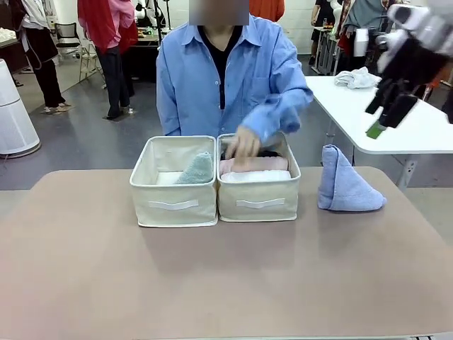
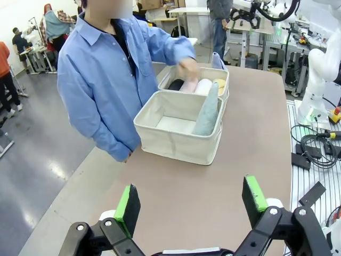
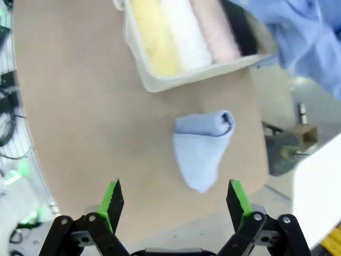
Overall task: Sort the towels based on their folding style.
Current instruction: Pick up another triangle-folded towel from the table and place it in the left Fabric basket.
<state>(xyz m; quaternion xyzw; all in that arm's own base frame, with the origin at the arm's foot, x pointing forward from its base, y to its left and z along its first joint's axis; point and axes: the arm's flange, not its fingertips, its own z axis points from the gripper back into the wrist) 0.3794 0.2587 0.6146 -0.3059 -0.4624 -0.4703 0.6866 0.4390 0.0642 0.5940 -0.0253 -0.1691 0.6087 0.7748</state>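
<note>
Worktop point(image 1: 226, 283): smooth, matt, dull pinkish-brown sheet with hardly any sheen. Left bin point(image 1: 173, 205) and right bin point(image 1: 258, 202): stiff beige woven cloth, matt, each with a flat stitched cloth handle; the towels, namely pale green cone point(image 1: 197, 170), pink roll point(image 1: 251, 164), white roll point(image 1: 255, 176), yellow roll point(image 3: 154, 37) and light blue cone point(image 1: 347, 190), are all soft terry, nubbly and matt. Person's shirt point(image 1: 233, 78): smooth thin blue cloth; left gripper point(image 2: 190, 189): matt black hard casing, jaws faced with matt green pads point(image 2: 254, 194) that look rubbery.

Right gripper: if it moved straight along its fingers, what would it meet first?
Probably the light blue cone towel, which sits ahead of the open right gripper on the table; depth is hard to judge.
</note>
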